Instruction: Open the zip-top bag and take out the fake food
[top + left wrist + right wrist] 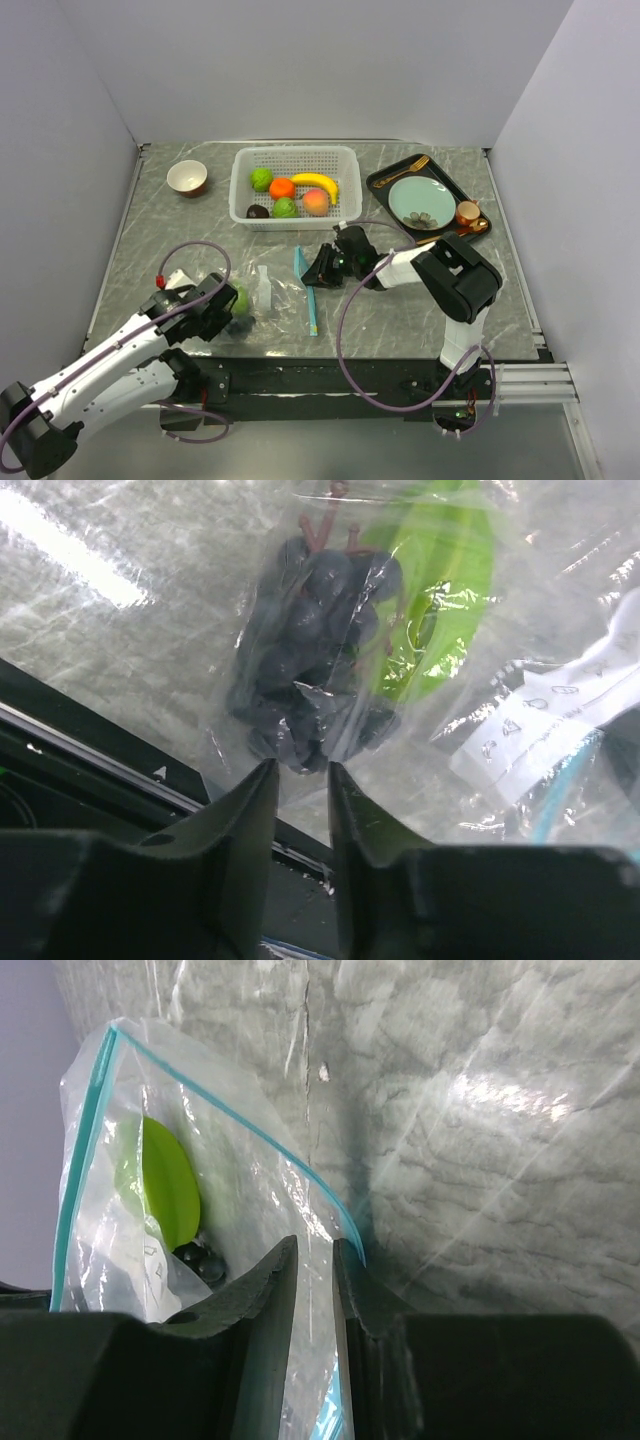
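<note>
The left jaws stand nearly together, still closing above the zip-top bag [540,600] at its closed end; just past their tips, inside the clear film, lies a bunch of dark purple grapes [315,650], with a green fruit [440,590] touching it on the far side; a white printed label [560,710] shows through the plastic to the right. The right jaws are drawn close as well, and a sheet of the bag's film runs down between them, seemingly one lip of the mouth, though glare makes that hard to confirm; the teal zip strip [230,1110] shows as two lines spreading from one corner, so the mouth stands parted.

From above, the bag lies flat on the marbled table [420,310] between the two arms, the left jaws at its near-left end and the right jaws at the zip edge. Beyond it sits a white perforated basket [295,150] holding an orange [282,187], a banana [318,183], a peach [315,202], two green round fruits and a dark piece [258,212]. A small bowl [187,177] stands to the basket's left; to its right a black tray [385,185] carries a pale-green plate [421,202], a gold fork [403,165] and a copper cup [467,212].
</note>
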You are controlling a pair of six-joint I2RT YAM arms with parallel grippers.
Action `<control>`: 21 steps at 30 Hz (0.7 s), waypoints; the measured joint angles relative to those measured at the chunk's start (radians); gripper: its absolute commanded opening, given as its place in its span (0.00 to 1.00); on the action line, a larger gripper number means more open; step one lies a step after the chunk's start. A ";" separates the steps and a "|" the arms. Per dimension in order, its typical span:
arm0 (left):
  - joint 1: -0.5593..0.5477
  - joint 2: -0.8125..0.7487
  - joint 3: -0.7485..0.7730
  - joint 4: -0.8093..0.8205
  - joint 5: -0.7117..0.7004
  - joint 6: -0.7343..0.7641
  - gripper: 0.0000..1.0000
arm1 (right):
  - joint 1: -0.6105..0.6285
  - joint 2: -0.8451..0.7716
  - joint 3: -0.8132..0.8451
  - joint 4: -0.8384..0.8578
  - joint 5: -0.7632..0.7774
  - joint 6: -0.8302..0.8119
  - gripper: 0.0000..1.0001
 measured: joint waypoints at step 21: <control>-0.002 -0.014 0.134 0.035 -0.029 0.125 0.01 | 0.076 0.060 0.045 0.052 -0.013 0.019 0.29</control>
